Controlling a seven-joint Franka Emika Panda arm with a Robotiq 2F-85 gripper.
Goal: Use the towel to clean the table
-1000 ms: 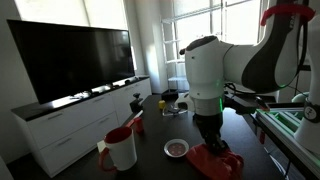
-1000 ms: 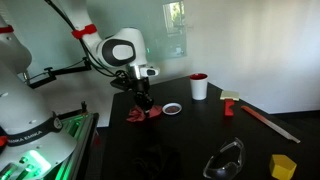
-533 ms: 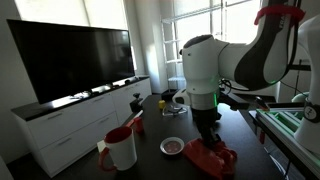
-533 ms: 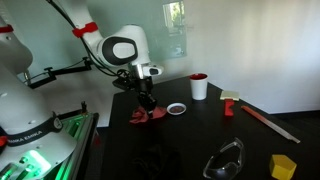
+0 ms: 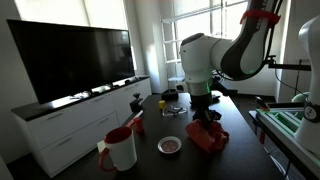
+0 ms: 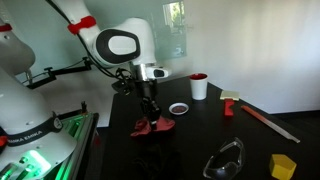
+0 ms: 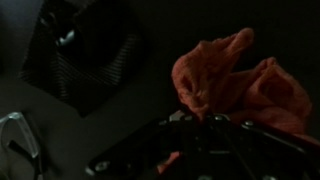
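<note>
A crumpled red towel (image 5: 207,136) lies on the black table (image 5: 240,150); it also shows in the other exterior view (image 6: 152,126) and in the wrist view (image 7: 240,85). My gripper (image 5: 205,120) points straight down onto the towel and is shut on it, holding a fold of it up off the table top (image 6: 190,140). In the wrist view the dark jaws (image 7: 195,128) pinch a fold of the red cloth, with cloth showing above and below the fingers.
A small white dish (image 5: 170,146) with red contents (image 6: 178,108) sits beside the towel. A white mug (image 5: 122,150) with a red rim stands nearby (image 6: 199,86). A yellow block (image 6: 283,164), a red stick (image 6: 262,117) and a pair of clear safety glasses (image 6: 225,160) lie further along.
My gripper has dragged the towel across the table, away from the table's edge and past the small white dish. The dish has shifted a little; the mug has not moved.
</note>
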